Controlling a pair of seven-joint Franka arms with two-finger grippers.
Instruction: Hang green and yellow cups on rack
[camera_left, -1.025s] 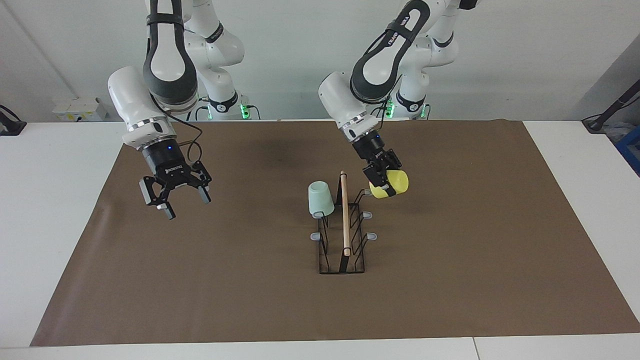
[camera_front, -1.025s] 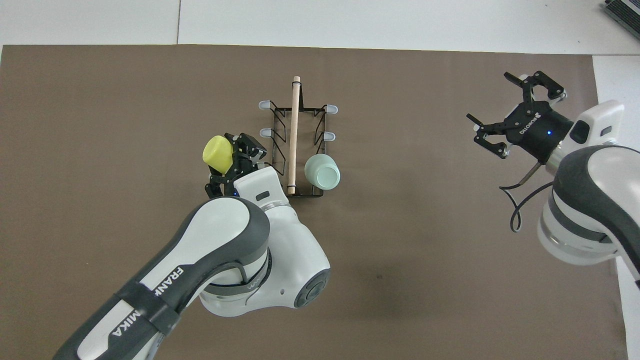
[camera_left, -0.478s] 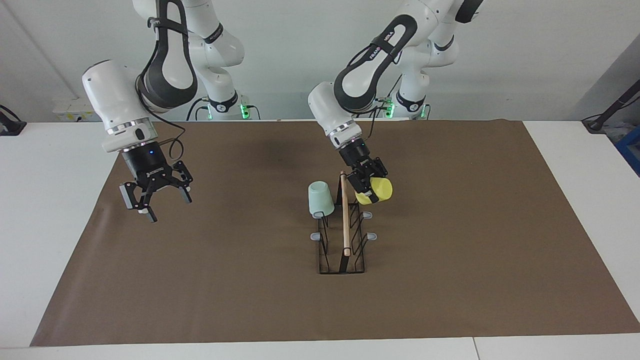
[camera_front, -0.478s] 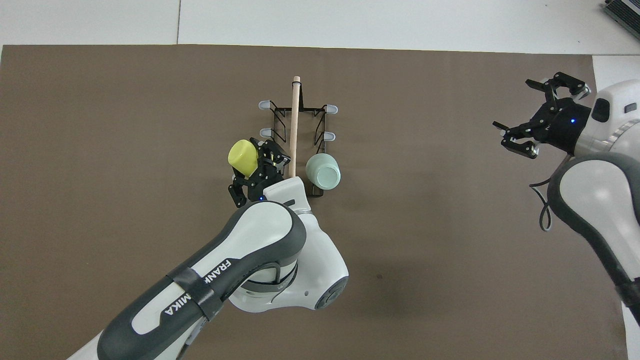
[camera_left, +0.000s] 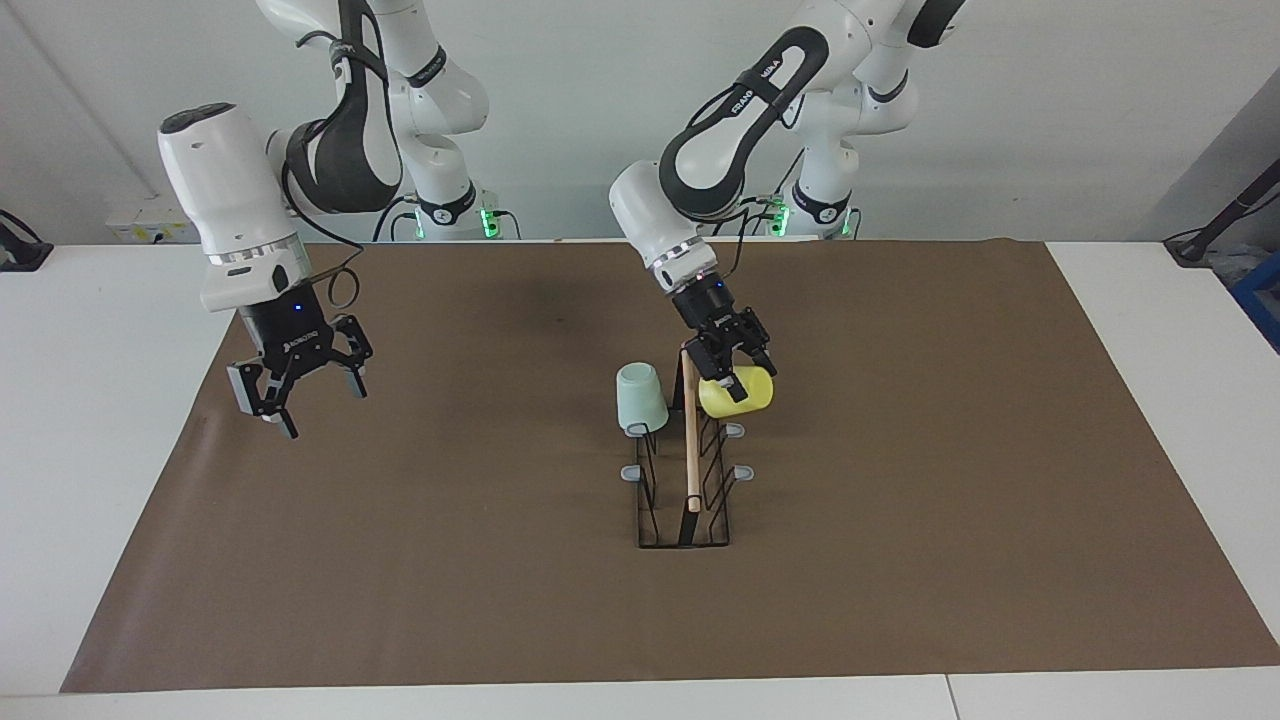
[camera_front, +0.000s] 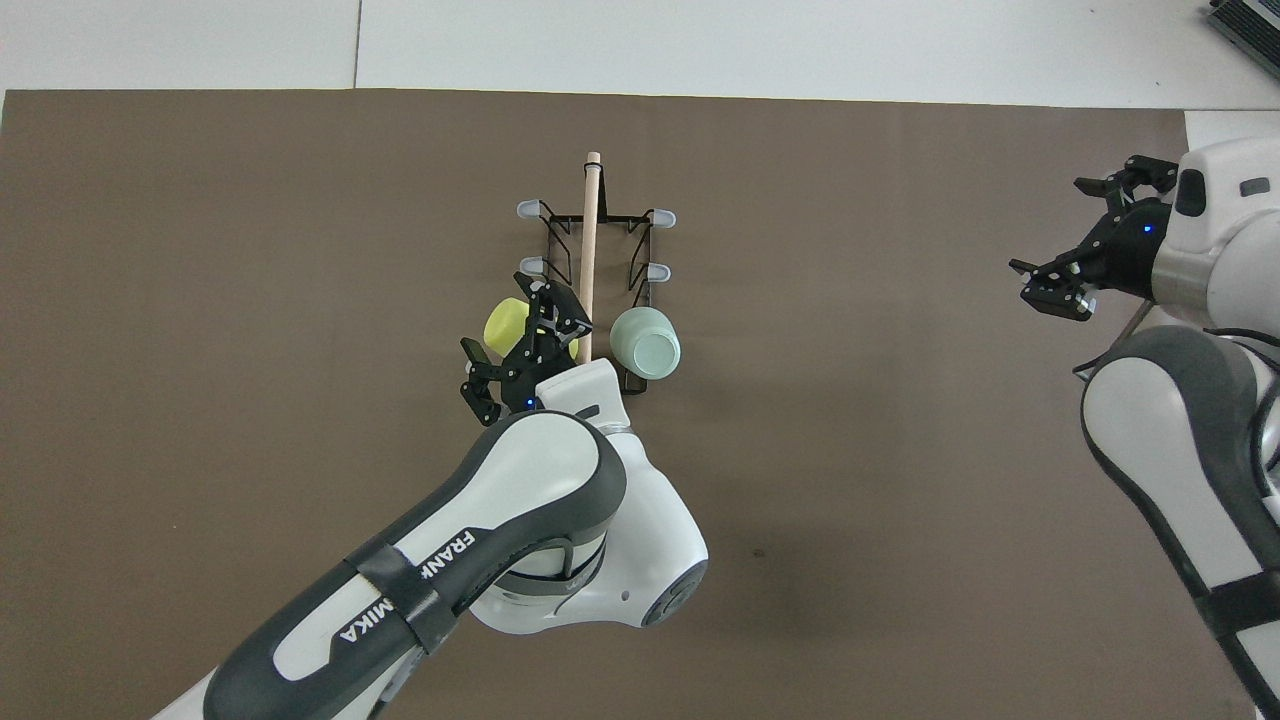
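Hanging in the air over the edge of the brown mat (camera_left: 900, 500) toward the right arm's end of the white worktop (camera_left: 100, 450): right tool (camera_left: 295, 395), black, fingers spread wide, holding nothing.

Reaching down at the robots' end of the rack (camera_left: 650, 500): left tool (camera_left: 733, 375), fingers spread apart, straddling the yellow cup (camera_left: 752, 392). Cannot tell whether the fingers touch the plastic.

Smooth, tapered, bright yellow, lying tilted on its side against the rack's wire on the left arm's side, at the prong nearest the robots, closed base pointing away from the rod. Cannot tell whether the prong sits inside.

Just beside it, across the rod, on the right arm's side: green cup (camera_left: 641, 398), pale mint, matte, upside down on the nearest prong, flat base uppermost.

Farther from the robots: rest of the narrow black wire frame standing on the mat, thin bent loops, a rectangular foot, and a light wooden rod (camera_left: 691, 450), round and slim, running along the top. Rounded grey tips on the remaining prongs (camera_left: 632, 472), sticking outward on both sides, carrying nothing.
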